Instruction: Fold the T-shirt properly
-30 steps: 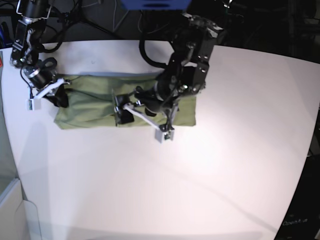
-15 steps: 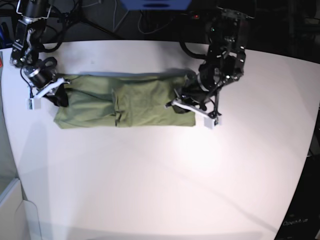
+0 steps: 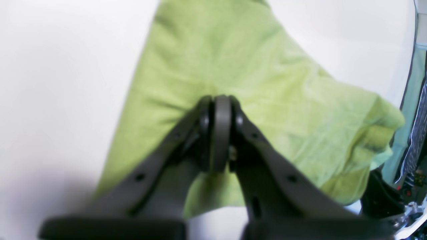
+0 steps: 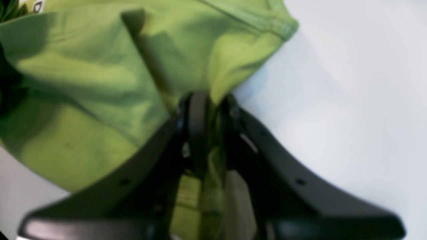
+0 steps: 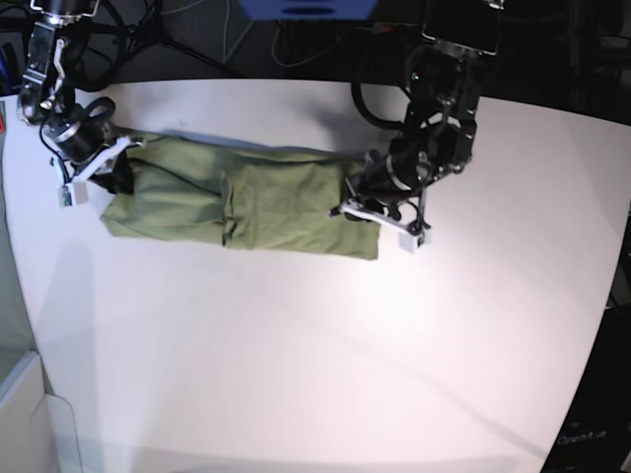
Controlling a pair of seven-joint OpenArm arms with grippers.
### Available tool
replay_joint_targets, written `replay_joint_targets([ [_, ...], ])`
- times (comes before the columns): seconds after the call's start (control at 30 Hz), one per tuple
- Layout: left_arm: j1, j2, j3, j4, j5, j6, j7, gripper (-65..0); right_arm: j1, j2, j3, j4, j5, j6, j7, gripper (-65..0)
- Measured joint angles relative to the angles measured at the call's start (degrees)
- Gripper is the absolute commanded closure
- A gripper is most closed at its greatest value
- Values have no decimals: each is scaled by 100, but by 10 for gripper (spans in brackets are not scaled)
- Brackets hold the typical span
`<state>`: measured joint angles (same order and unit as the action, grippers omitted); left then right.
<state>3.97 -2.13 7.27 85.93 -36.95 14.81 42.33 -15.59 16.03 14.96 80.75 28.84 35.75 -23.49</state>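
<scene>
Both grippers now pinch the T-shirt (image 5: 256, 202): the left gripper (image 5: 367, 202), wide apart a second ago, has clamped its end; the right gripper (image 5: 106, 168) stays clamped opposite. Cloth stretches between them, with bare table (image 5: 325, 355) in front.

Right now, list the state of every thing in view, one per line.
T-shirt: folded into a long band, flat on the table, both ends pinched.
Left gripper: shut on the T-shirt.
Right gripper: shut on the T-shirt.
Table: white, holds the T-shirt.
</scene>
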Motion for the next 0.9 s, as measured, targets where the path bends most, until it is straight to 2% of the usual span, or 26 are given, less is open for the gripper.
replay_joint_targets([
  [0.1,0,-15,0,-2,0,0,-15,-16,-55,0,4,299,20,4,33,-91],
  [0.27,17,-28,-7,-2,-17,0,-22,-16,-199,2,28,782,11,0,0,-219],
  [0.43,160,-28,-26,9,-59,-48,-129,-16,-382,-118,369,1176,20,2,7,-299],
  [0.53,210,-28,-28,28,-61,-90,-168,-16,-374,-291,721,1237,17,7,-461,-338],
  [0.63,284,-28,-33,61,-66,-109,-203,-16,-365,-337,844,1237,17,2,-776,-355],
  [0.77,321,-28,-33,96,-66,-107,-201,-16,-361,-358,837,1237,20,13,-800,-355],
  [0.9,319,-28,-37,96,-66,-107,-188,-16,-365,-533,820,1222,17,28,-796,-355],
])
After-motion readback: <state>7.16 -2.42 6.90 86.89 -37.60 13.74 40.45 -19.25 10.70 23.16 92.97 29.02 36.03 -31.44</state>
